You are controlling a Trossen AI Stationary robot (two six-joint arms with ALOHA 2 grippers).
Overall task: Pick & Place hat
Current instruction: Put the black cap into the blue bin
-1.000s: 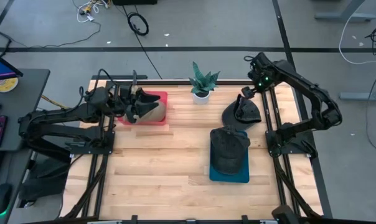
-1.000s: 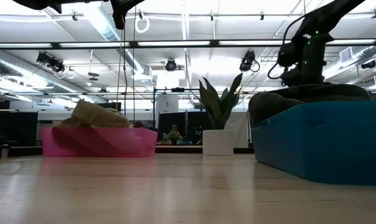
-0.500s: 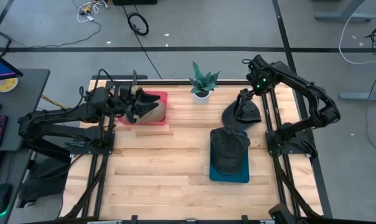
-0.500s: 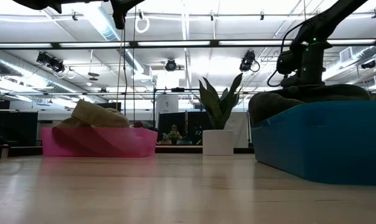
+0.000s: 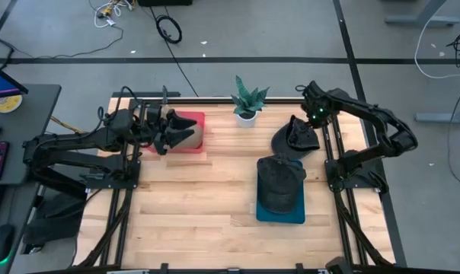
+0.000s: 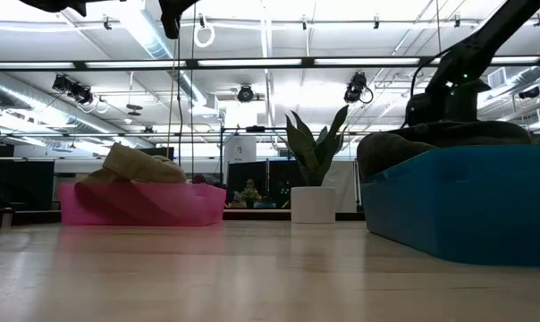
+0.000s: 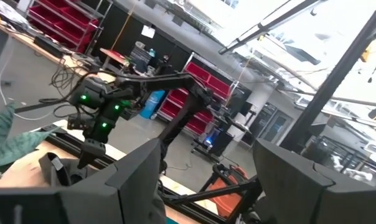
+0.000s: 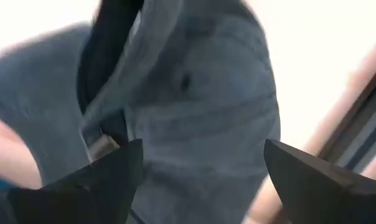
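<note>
**Right gripper low over a dark hat near the table's back right**

The right gripper [image 5: 305, 129] is coming down over a dark grey hat [image 5: 291, 139], which lies on the wooden table [image 5: 199, 198] just behind the blue bin [image 5: 280, 213]. In the right wrist view its two fingers [image 8: 107, 174] stand spread apart with blurred grey cloth filling the space beyond them; whether they touch the cloth cannot be made out. From table height the blue bin hides that hat completely.

The blue bin holds another dark hat [image 5: 279, 183] heaped above its rim. The pink bin [image 5: 192, 137] at the back left holds a tan hat [image 6: 136, 164], partly covered from above by the left gripper [image 5: 171, 129], which hovers over it with fingers apart. A potted plant [image 5: 247, 101] stands at the back edge between the bins.
</note>
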